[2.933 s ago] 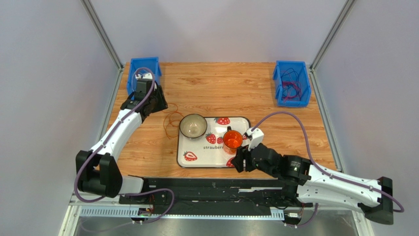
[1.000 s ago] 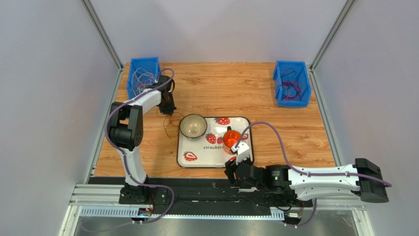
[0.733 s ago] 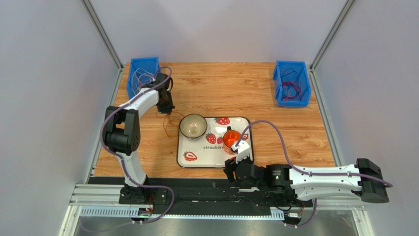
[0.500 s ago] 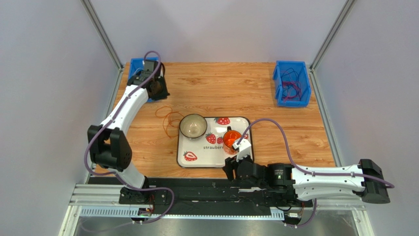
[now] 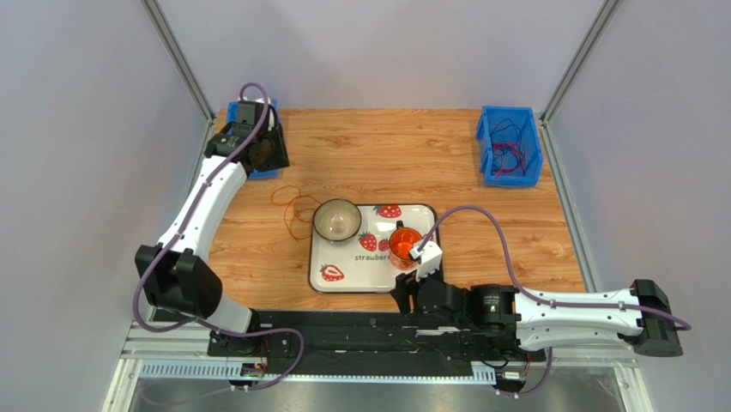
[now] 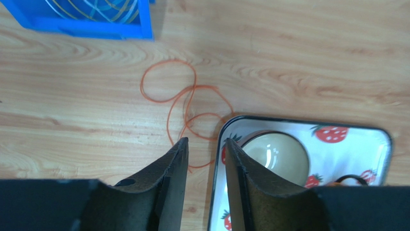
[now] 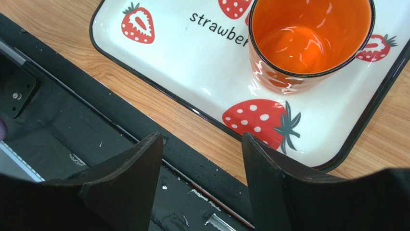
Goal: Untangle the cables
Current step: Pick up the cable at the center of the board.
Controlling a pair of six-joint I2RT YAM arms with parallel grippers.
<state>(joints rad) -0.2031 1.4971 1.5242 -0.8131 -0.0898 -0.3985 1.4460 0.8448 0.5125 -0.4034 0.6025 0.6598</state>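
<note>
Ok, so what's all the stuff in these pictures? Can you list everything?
table: one, light wood, under everything
left bin: one, blue, far left corner
right bin: one, blue, far right corner
cables in left bin: several, yellow and pale
cables in right bin: several, purple, red and dark
loose cable: orange loops, on the table beside the tray
tray: one, white with strawberries, near middle
bowl: one, beige, on the tray
cup: one, orange, on the tray
left arm, right arm: two, white and black
left gripper, right gripper: two, black, open, empty
</note>
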